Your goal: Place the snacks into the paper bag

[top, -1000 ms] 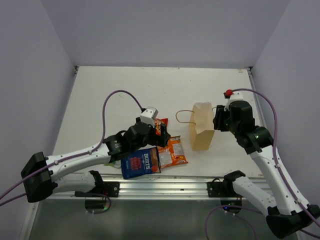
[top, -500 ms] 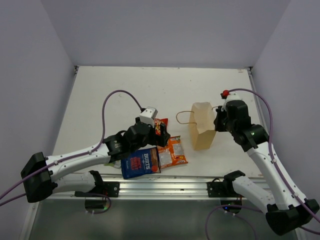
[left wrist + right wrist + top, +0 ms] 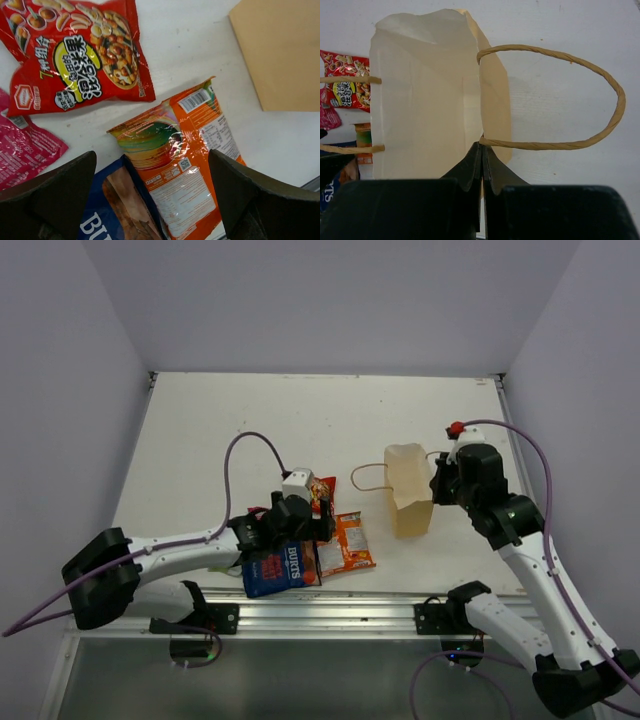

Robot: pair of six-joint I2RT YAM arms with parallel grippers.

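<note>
The tan paper bag (image 3: 408, 490) stands right of centre, mouth open toward the right wrist camera (image 3: 425, 100). My right gripper (image 3: 482, 150) is shut on the bag's near rim, at the foot of a loop handle (image 3: 600, 80). The snacks lie in a cluster to the bag's left: an orange packet (image 3: 185, 165), a blue Burts bag (image 3: 115, 210), a red packet (image 3: 75, 55) and a pink one (image 3: 20, 150). My left gripper (image 3: 152, 195) hangs open just above the orange packet and the blue bag's edge, touching nothing.
The bag's second handle (image 3: 365, 475) loops out to the left over the white table (image 3: 250, 430). A metal rail (image 3: 330, 610) runs along the near edge. Purple walls close off the left, back and right sides.
My right gripper went from open to shut on the bag's rim, and the bag shifted slightly right. My left arm sank lower over the packets.
</note>
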